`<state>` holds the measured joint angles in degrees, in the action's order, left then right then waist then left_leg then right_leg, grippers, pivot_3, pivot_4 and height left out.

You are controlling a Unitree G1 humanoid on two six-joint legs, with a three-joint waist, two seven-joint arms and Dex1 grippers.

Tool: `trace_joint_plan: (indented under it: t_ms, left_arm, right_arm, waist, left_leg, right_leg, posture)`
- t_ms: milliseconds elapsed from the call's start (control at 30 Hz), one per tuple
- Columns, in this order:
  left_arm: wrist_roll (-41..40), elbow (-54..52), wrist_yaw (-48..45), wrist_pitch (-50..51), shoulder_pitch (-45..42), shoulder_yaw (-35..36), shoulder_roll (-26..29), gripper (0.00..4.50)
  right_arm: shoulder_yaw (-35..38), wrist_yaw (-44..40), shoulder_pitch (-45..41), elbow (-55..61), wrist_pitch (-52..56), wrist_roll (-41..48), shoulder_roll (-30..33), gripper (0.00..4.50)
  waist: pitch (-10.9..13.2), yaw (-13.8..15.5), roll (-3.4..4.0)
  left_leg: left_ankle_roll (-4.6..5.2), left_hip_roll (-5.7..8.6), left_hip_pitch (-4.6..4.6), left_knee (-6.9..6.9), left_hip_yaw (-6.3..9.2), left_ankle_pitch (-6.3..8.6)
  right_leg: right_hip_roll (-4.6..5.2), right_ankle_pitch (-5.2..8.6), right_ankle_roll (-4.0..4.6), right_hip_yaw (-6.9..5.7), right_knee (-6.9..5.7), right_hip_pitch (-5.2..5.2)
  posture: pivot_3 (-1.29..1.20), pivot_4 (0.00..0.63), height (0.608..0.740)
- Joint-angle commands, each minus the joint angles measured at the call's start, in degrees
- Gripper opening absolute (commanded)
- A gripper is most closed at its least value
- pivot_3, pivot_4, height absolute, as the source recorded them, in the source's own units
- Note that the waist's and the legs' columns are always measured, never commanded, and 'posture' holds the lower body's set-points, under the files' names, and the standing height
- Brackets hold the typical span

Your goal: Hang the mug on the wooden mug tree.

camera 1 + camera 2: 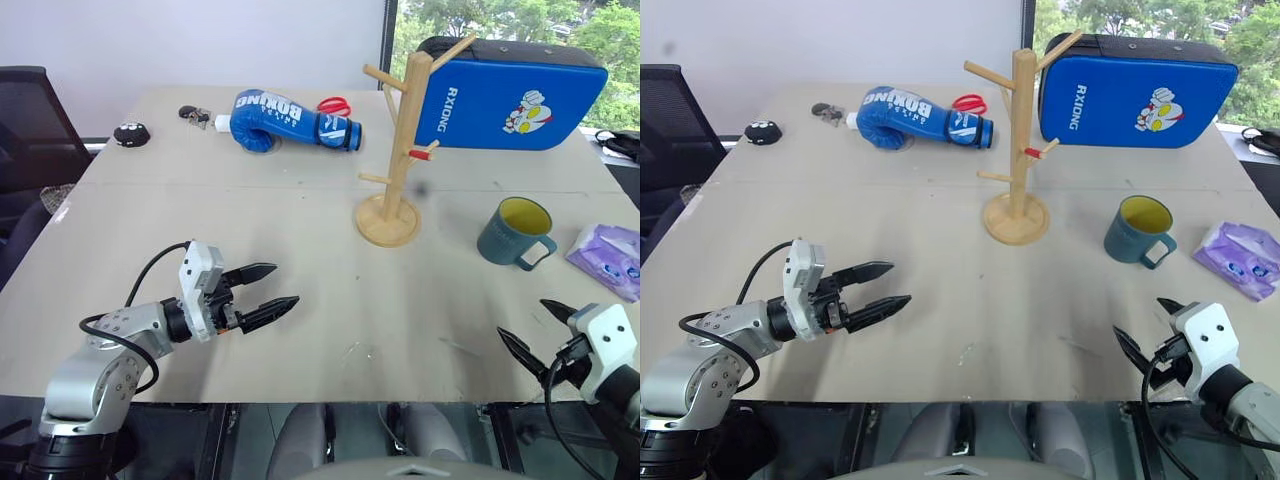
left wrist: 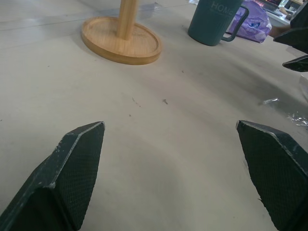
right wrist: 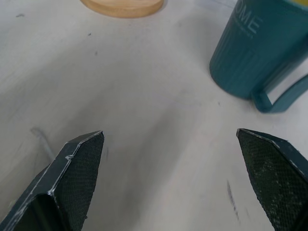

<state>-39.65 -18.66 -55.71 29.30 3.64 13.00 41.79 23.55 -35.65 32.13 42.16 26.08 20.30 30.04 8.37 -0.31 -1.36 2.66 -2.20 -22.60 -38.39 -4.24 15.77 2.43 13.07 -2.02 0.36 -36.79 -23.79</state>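
Mug (image 1: 515, 232), dusty teal-blue ceramic with a yellow inside and a squarish handle, stands upright on the beige table (image 1: 300, 220), at about three o'clock from the light-wood mug tree (image 1: 400, 150) with its round base and red-tipped peg, and apart from it. Left gripper (image 1: 270, 290) hovers over the table's near left with fingers spread, holding nothing. Right gripper (image 1: 535, 335), at the mug's six o'clock, is likewise spread wide and empty.

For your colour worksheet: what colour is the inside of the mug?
Yellow; the mug shows it best in the left eye view.
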Motion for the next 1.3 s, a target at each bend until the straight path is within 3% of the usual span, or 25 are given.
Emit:
trace_joint_plan:
  t_ms: [33,233,333,733,867,1133,1233,1300]
  left_arm:
    - [-1.7,-3.2,-0.4,-0.2,-1.3,0.0,-0.5,4.5]
    - [-4.0,-5.9,-10.0,-1.4,-7.0,-4.4,1.3,4.5]
    - [-4.0,-6.5,-13.2,-1.8,-9.0,-5.8,2.5,4.5]
    - [-6.1,-7.5,-14.3,0.4,-13.5,-5.7,3.6,4.5]
    - [-6.3,-8.7,-12.8,1.0,-13.6,-5.6,3.6,4.5]
    - [-7.1,-10.8,-10.5,2.3,-13.0,-4.9,4.0,4.5]
    - [-7.2,-11.2,-9.5,2.6,-13.0,-4.6,3.9,4.5]
    - [-7.4,-11.3,-9.2,2.8,-13.1,-4.5,3.9,4.5]
  right_arm:
    - [-1.9,4.9,-1.2,-0.1,-4.0,-3.8,-3.4,4.46]
    - [-9.0,25.9,-7.7,1.9,-0.6,-15.2,-17.2,4.46]
    - [-10.9,32.4,-11.1,1.3,1.2,-18.7,-22.2,4.46]
    - [-9.4,39.0,-25.8,-7.8,5.3,-21.7,-24.5,4.46]
    - [-7.1,39.5,-29.4,-12.3,5.7,-21.8,-23.0,3.17]
    - [-6.4,39.7,-31.6,-15.9,6.0,-21.9,-22.4,3.17]
    - [-6.2,39.7,-32.6,-17.1,6.9,-21.1,-22.9,2.4]
    - [-6.4,39.3,-33.1,-17.9,7.1,-20.6,-22.9,1.49]
  waist:
    - [0.0,0.1,0.0]
    - [0.0,0.4,0.05]
    - [0.1,0.3,0.09]
    - [0.1,-0.4,0.15]
    - [0.1,-0.4,0.15]
    - [0.1,-0.5,0.17]
    - [0.1,-0.5,0.17]
    - [0.1,-0.5,0.17]
  left_leg:
    - [0.0,0.0,0.0,0.0,0.0,0.0]
    - [-0.03,0.0,-0.06,-0.07,0.01,-0.02]
    - [-0.07,0.0,-0.04,-0.06,0.0,-0.05]
    - [-0.28,0.01,-0.07,-0.02,0.0,-0.17]
    - [-0.23,0.03,-0.08,-0.02,-0.02,-0.15]
    - [-0.11,0.01,-0.07,-0.01,0.0,-0.08]
    - [-0.11,0.01,-0.07,-0.01,-0.02,-0.07]
    - [-0.11,0.01,-0.06,-0.01,-0.01,-0.08]
  right_leg:
    - [-0.02,0.0,0.0,0.0,0.0,0.0]
    - [-0.1,0.01,-0.01,-0.09,-0.02,-0.06]
    - [-0.11,0.01,-0.01,-0.09,-0.04,-0.07]
    - [-0.24,0.0,0.01,-0.04,-0.03,-0.08]
    - [-0.25,0.0,0.0,0.01,-0.03,-0.07]
    - [-0.3,0.0,0.0,0.03,-0.03,-0.08]
    - [-0.31,0.0,0.0,0.06,-0.04,-0.08]
    - [-0.31,0.0,0.0,0.06,-0.04,-0.08]
  posture:
    - [0.0,0.15,0.74]
    - [0.0,0.15,0.74]
    - [0.0,0.15,0.74]
    - [0.0,0.15,0.74]
    - [0.0,0.15,0.74]
    - [0.0,0.15,0.74]
    - [0.0,0.15,0.74]
    - [0.0,0.15,0.74]
